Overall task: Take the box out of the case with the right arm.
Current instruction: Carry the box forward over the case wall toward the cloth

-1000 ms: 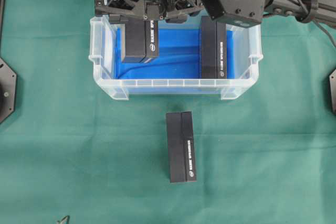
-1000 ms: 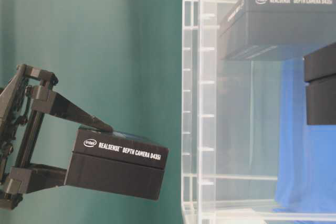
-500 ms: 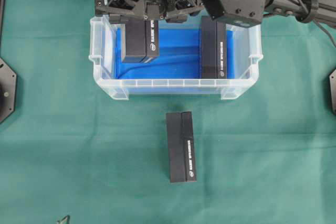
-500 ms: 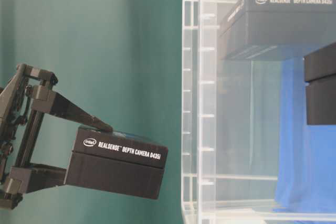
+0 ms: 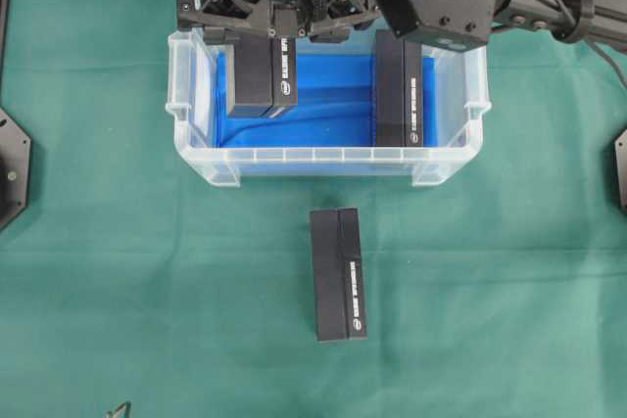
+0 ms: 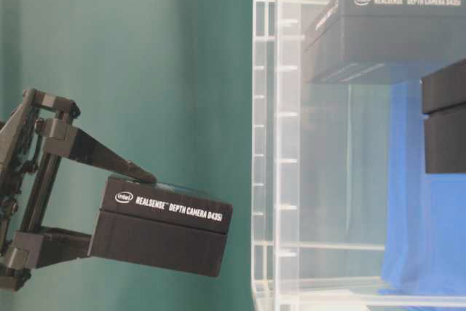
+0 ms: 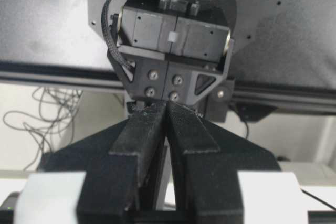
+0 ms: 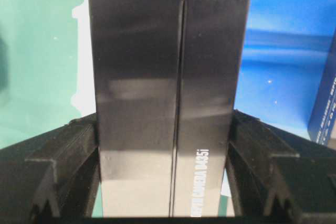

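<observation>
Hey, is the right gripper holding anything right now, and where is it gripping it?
Yes. The right gripper holds a black box, its fingers clamped on the two long sides near one end.

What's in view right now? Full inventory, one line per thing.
Case: 1, clear with blue lining, top centre of the overhead view.
Boxes: 3, black. One held by the right gripper above the case's left end; one at the case's right end; one on the cloth in front of the case.
Cloth: 1, green, covers the table.
Right gripper: black, shut on the held box, a finger on either side.
Left gripper: black, shut, holding nothing; seen only in its wrist view.
</observation>
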`<state>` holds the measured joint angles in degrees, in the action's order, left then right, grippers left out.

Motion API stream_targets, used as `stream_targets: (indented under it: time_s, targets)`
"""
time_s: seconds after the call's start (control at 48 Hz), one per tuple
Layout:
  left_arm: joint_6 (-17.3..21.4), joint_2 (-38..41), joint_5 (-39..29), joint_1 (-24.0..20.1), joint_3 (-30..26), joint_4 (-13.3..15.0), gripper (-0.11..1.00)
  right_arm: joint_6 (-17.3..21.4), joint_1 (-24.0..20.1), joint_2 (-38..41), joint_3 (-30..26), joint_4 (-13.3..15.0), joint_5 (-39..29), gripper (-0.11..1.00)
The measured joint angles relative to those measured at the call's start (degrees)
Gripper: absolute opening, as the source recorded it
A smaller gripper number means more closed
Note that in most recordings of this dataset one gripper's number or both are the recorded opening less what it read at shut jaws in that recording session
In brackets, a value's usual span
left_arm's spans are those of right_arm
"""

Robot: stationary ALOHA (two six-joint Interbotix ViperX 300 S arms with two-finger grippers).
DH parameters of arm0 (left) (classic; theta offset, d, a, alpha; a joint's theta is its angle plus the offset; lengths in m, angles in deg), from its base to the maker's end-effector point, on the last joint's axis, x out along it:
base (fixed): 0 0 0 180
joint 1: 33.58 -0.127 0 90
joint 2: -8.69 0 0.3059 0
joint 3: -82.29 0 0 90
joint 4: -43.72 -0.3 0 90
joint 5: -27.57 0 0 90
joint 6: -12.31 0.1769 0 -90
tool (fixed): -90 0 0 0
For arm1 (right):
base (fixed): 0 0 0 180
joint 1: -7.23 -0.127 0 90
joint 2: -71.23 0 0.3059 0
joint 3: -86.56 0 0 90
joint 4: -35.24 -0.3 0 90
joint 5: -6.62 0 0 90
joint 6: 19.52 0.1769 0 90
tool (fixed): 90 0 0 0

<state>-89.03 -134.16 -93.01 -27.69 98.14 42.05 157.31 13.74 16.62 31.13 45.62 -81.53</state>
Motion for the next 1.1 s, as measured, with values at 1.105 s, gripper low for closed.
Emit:
stream_targets:
  time_s: [1.105]
  targets:
    - [-0.18,0.00,-0.09,0.00,0.00,-0.09,0.02,1.93,-2.55,0.09,-0.88,0.00,0.09,0.68]
